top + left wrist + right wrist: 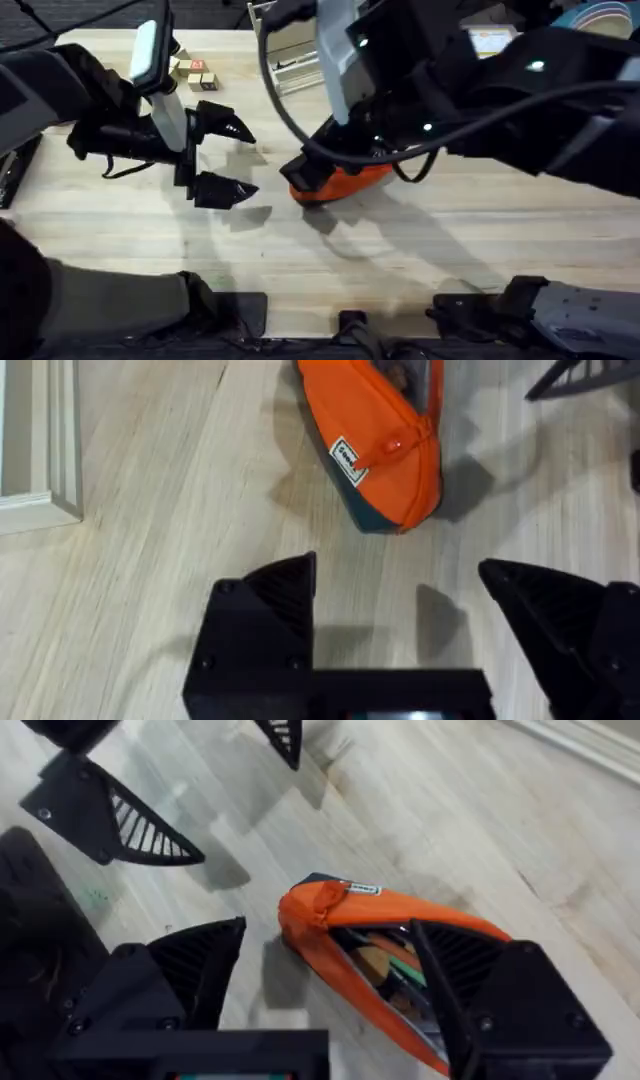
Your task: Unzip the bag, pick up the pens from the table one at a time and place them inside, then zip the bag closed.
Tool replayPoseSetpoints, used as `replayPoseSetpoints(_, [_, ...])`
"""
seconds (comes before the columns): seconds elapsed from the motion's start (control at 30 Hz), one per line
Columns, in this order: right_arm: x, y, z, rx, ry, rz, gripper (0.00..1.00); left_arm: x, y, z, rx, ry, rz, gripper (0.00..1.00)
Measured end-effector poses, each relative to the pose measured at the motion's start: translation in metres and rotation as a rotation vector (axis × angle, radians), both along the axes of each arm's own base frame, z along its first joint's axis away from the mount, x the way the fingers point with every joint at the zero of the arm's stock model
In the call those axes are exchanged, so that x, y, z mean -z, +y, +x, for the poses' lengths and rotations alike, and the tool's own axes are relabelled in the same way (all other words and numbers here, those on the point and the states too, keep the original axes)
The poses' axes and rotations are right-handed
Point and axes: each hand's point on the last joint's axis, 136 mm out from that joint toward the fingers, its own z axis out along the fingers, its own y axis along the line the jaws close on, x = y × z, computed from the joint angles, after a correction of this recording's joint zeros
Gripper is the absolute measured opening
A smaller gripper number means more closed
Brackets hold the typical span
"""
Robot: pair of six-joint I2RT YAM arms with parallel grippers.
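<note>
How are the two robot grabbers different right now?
The left gripper hovers open over bare table, beside the bag. The right gripper hangs open right at the bag, one finger over its unzipped opening. Both have black fingers and hold nothing.

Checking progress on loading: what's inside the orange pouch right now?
Through the open zipper of the orange pouch, orange and green stick-shaped items show. Their number is unclear: the fabric and the right gripper cover the rest.

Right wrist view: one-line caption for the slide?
Right hand open over the unzipped orange bag, pens visible inside, one finger over the opening; left hand open nearby above the table.
</note>
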Motion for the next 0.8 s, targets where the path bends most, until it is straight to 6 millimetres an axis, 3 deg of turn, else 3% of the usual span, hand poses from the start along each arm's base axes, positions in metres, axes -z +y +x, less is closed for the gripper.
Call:
replayPoseSetpoints(0.17, [0.005,0.006,-0.006,-0.023,0.011,-0.012,0.997,0.0,0.0,0.0,0.001,-0.002,0.0,0.993])
replayPoseSetpoints(0.4, [0.014,-0.002,-0.017,-0.029,0.056,-0.061,0.998,0.0,0.0,0.0,0.001,-0.001,0.0,0.993])
replayPoseSetpoints(0.8, [-0.004,0.014,-0.025,-0.119,0.112,-0.092,0.997,0.0,0.0,0.0,0.001,-0.001,0.0,0.992])
